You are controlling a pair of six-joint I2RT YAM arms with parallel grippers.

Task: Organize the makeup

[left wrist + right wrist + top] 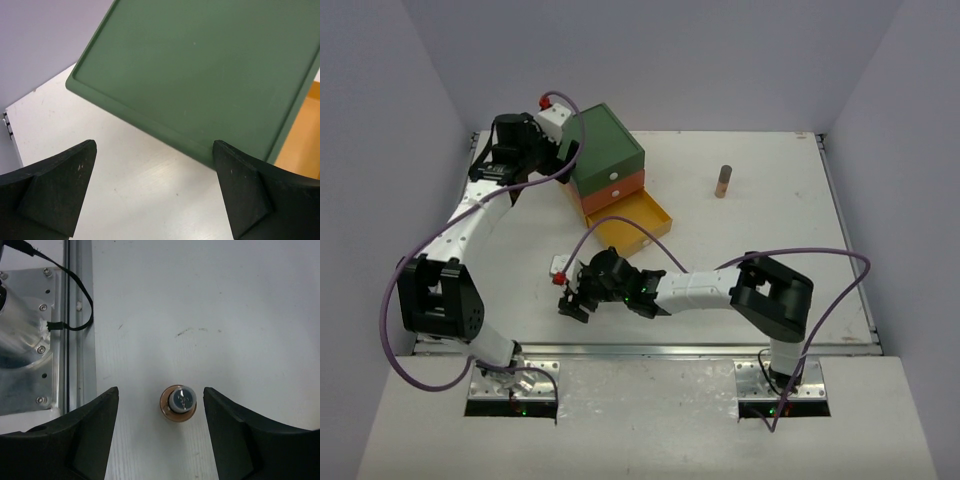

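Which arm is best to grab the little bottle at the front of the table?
Right. The right gripper hangs open straight above the bottle, a finger on each side. The left gripper is open too, but far back by the green box.

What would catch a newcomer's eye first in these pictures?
The green, orange and yellow drawer box at the back left stands out, its yellow bottom drawer pulled open and the left gripper open beside it. Near the front, the right gripper hangs open around a small round bottle seen from above, not touching it. A tan bottle stands alone at the back right.
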